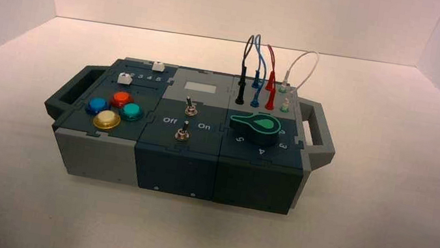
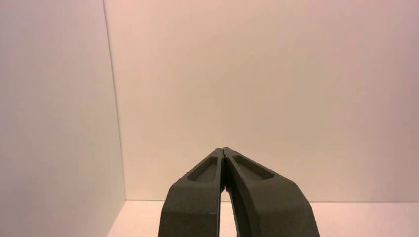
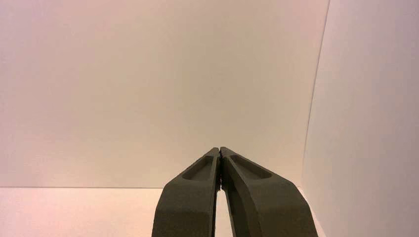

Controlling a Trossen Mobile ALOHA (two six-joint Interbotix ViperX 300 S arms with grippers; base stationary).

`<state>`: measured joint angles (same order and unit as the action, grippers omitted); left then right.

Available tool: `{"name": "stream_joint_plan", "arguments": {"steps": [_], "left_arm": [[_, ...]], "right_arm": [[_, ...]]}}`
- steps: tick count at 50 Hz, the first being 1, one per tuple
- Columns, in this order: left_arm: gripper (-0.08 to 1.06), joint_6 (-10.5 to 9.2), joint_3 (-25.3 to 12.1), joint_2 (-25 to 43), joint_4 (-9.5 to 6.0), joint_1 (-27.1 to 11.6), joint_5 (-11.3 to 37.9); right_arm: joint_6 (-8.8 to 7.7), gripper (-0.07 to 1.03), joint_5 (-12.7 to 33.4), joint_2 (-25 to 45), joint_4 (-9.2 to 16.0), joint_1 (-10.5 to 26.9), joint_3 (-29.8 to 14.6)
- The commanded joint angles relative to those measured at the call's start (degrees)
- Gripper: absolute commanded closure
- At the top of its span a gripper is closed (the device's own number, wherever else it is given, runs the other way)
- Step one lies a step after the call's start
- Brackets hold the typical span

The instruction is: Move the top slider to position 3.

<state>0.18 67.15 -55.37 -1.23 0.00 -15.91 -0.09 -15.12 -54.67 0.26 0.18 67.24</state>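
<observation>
High view: box edges stand clear of both arms; each end effector (image 2: 223, 149) (image 3: 220, 148) clenched.

Glossy plastic push buttons (image 1: 106, 120), shiny metal toggle switches (image 1: 182, 134)

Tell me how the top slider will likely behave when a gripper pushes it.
The top slider will probably glide sideways rather than tip, since its knob sits on a straight track. It looks like hard plastic, so it should stay stiff under a push. Its knob is tiny beside the red button, so a fingertip might slip off it.
</observation>
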Motion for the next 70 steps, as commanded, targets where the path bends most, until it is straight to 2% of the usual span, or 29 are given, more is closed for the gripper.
{"name": "stream_joint_plan", "arguments": {"steps": [1,31,42,52,61,70], "left_arm": [[1.00,0.09,-1.23,0.18,-0.09,0.26,-0.26],[1.00,0.18,-1.32,-0.18,-0.09,0.35,0.79],[1.00,0.35,-4.31,1.85,-0.09,0.26,8.44],[1.00,0.35,-7.73,4.57,-0.09,-0.53,17.31],[1.00,0.70,-10.46,6.77,-0.09,-4.04,24.96],[1.00,1.49,-13.45,8.88,-0.09,-7.91,33.93]], "right_arm": [[0.00,0.98,-0.18,0.35,0.09,-0.09,-1.32],[-0.18,0.99,1.76,0.44,0.09,-0.18,-1.58],[-0.18,0.99,8.09,1.67,0.09,0.09,-3.87],[-0.09,0.99,14.15,3.78,0.18,1.58,-6.15],[-0.09,0.99,20.13,5.71,0.18,4.66,-8.09],[-0.09,0.99,26.19,7.47,0.18,9.32,-9.76]]}}
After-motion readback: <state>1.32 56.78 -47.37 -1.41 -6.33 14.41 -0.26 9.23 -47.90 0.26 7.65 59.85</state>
